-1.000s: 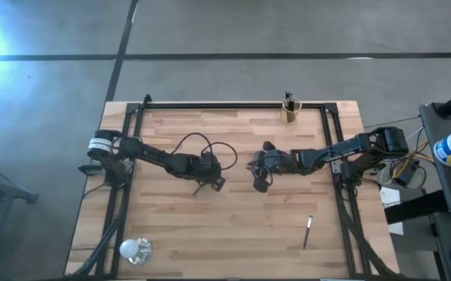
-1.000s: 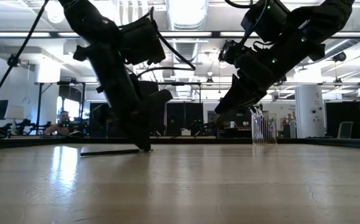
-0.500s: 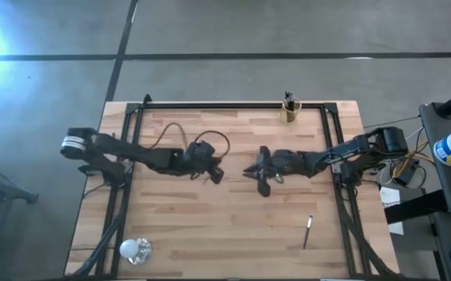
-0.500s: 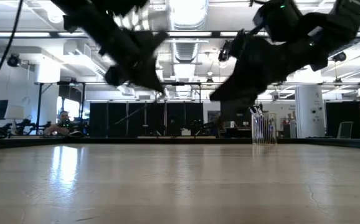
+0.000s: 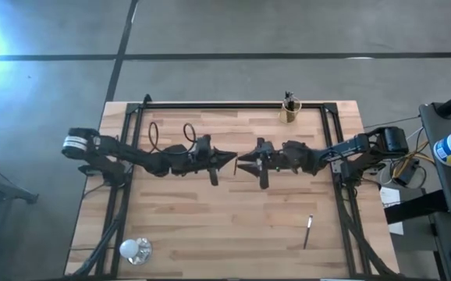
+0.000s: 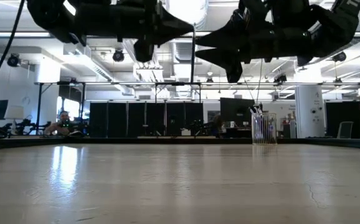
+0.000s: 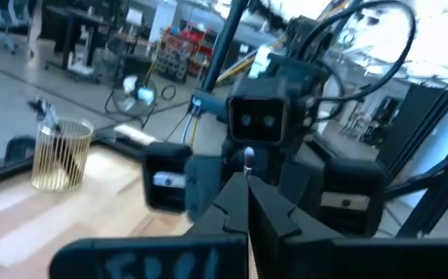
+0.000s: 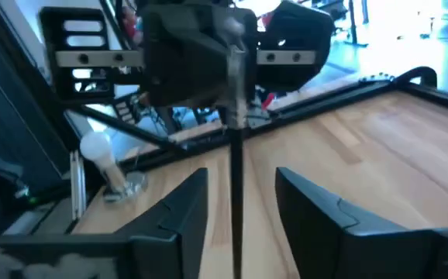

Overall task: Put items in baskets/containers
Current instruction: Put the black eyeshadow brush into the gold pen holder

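Both arms are raised above the middle of the desk (image 5: 233, 226) and point at each other, tip to tip. The left gripper (image 5: 229, 157) has its fingers pressed together on a thin dark stick (image 6: 193, 58), which hangs straight down from the fingertips in the low view. In the right wrist view the same stick (image 8: 234, 167) stands as a dark vertical line in front of the left arm's camera block.

The right gripper (image 5: 241, 165) is just beside the left one, and its two fingers (image 8: 180, 203) are spread, one on each side of the stick without touching it.

The amber cup (image 5: 289, 112) stands at the far edge of the desk, closer to the right corner, with some dark sticks upright inside it. It also shows in the left wrist view (image 7: 60, 153) and in the low view (image 6: 264, 129).

One more stick (image 5: 307, 231) lies flat near the right near corner of the desk, well apart from the cup. The white ball (image 5: 131, 249) rests at the left near corner.
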You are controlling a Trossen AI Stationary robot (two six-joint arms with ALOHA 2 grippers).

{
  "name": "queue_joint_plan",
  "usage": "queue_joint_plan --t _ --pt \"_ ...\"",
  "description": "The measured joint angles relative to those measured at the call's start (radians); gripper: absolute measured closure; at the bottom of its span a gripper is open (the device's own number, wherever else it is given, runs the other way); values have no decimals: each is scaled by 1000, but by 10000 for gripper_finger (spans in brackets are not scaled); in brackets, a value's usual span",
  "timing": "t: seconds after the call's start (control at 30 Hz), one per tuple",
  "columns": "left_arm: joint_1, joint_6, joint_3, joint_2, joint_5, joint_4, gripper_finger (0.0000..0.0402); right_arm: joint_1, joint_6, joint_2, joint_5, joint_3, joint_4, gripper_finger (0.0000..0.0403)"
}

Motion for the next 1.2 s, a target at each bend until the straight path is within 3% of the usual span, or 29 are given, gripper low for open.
queue_joint_plan --t 0.2,0.37,0.63,0.77,0.9,1.1,1.2 --pt "0 27 1 -2 7 12 401 -8 -9 2 -5 61 -12 241" --pt "0 31 1 -2 18 12 401 -25 -55 1 -3 66 -60 272" --pt "-3 -28 -44 -14 20 -174 401 -34 -186 -35 -9 75 -460 302" --pt "-11 -111 -81 -14 58 -282 401 -32 -297 -35 -114 77 -562 303" --pt "-39 -151 -99 -14 60 -411 401 -26 -368 -7 -240 80 -628 303" --pt "-89 -187 -135 -14 3 -463 401 18 -609 34 -266 158 -969 286" --pt "-106 -210 -146 -14 -22 -462 401 38 -710 61 -268 182 -1048 272"
